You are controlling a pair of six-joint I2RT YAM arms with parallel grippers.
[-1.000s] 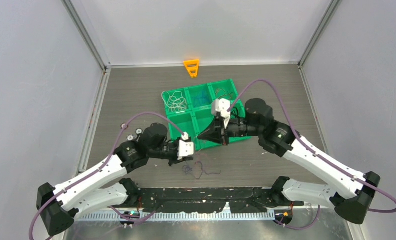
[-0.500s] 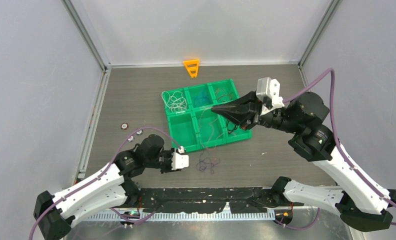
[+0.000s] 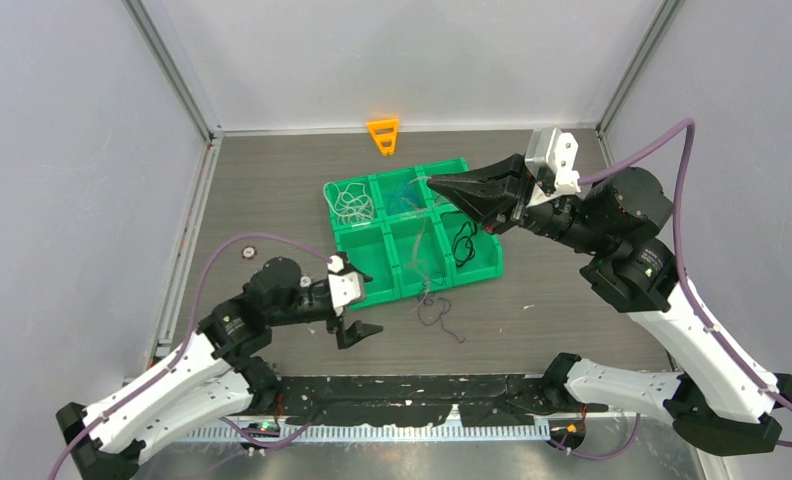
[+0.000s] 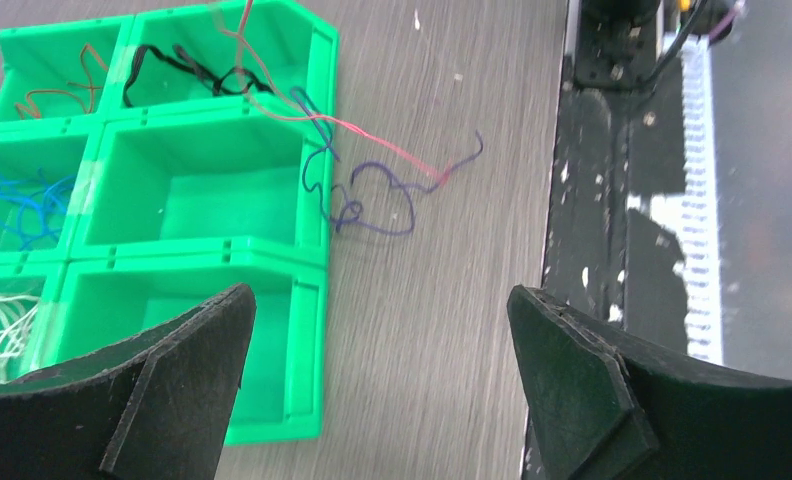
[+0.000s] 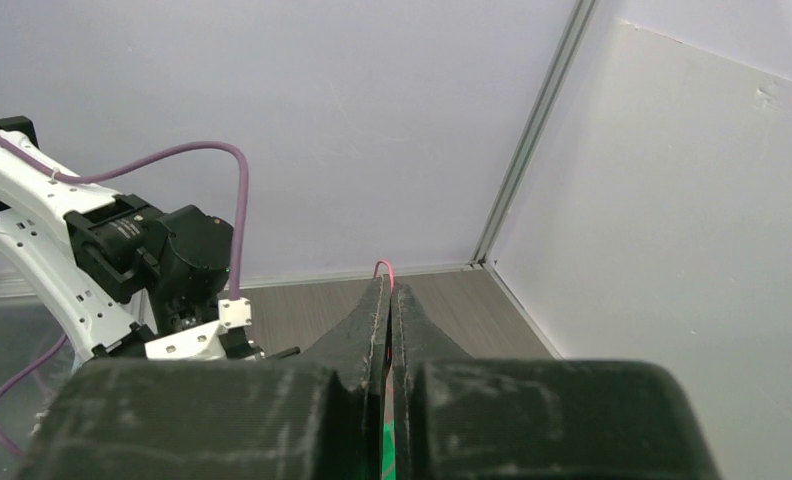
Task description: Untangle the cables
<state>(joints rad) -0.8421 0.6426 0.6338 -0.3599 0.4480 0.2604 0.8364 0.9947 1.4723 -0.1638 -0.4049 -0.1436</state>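
Note:
My right gripper (image 3: 434,183) hangs above the green tray (image 3: 477,277), shut on a thin red cable (image 5: 383,266) that loops out past its tips. That red cable (image 4: 372,135) runs down over the tray's front edge to the table. There it crosses a purple cable (image 4: 372,205) lying loose just in front of the tray (image 4: 307,300); the purple cable (image 3: 438,312) also shows from above. My left gripper (image 4: 382,293) is open wide and empty, low over the table left of these cables (image 3: 362,303). Other cables lie sorted in tray compartments: white (image 3: 354,205), blue (image 3: 404,195), black (image 3: 464,240).
An orange triangular piece (image 3: 383,135) stands at the back edge of the table. A small silver disc (image 3: 248,251) lies left of the tray. A black mat (image 3: 402,390) runs along the near edge between the arm bases. Walls enclose the table on three sides.
The left gripper opened wide and rose a little. The right gripper rose toward the back right, pulling the red cable up; the purple cable slid right on the table.

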